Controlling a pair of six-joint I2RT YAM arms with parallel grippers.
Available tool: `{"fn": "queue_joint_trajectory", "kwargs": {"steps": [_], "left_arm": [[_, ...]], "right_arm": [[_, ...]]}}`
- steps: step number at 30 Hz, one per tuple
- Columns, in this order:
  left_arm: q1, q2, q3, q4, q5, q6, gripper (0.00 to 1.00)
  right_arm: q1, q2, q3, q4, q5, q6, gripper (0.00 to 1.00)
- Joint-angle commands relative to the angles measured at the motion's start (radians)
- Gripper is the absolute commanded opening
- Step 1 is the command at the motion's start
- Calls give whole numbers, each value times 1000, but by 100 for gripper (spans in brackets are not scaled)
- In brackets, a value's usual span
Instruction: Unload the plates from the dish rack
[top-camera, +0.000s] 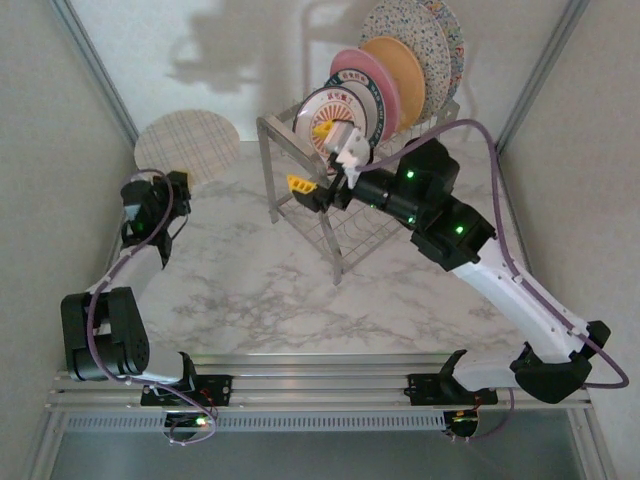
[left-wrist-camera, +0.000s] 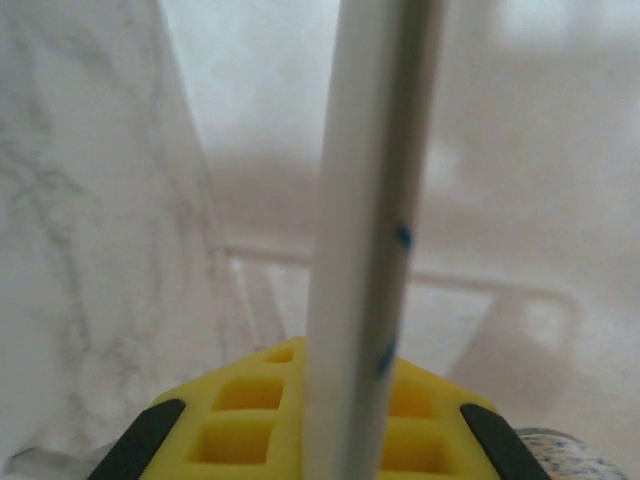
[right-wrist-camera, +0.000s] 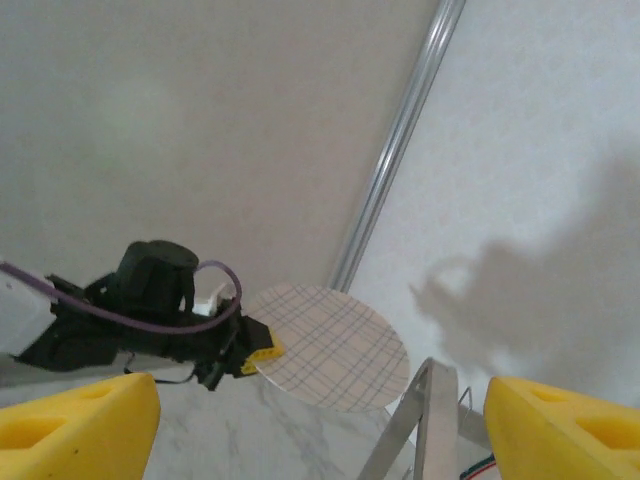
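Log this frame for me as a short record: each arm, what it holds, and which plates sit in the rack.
left fingers: shut on the rim of a checked plate, far left of the table
right fingers: open, empty, at the front of the dish rack
in rack, on edge: sunburst plate, pink plate, orange plate, speckled plates
closest to right fingers: sunburst plate

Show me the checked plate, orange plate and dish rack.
checked plate (top-camera: 188, 148): top external view, middle of its face.
orange plate (top-camera: 402, 72): top external view, its face.
dish rack (top-camera: 268, 168): top external view, left leg.
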Motion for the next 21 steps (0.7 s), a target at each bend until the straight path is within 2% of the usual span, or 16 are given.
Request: {"fn": "queue_joint_trajectory", "kwargs": {"steps": [1, 7, 12, 21], "left_arm": [[8, 27, -39, 196, 14, 47, 0], [8, 170, -83, 303, 54, 72, 0], [7, 300, -50, 371, 75, 78, 0], [9, 479, 50, 369, 111, 111, 0]], "right_arm": [[53, -17, -18, -25, 138, -94, 86], [93, -3, -23, -1, 153, -53, 86], [96, 11, -5, -1, 154, -37, 86], [96, 17, 10, -9, 181, -1, 86]]}}
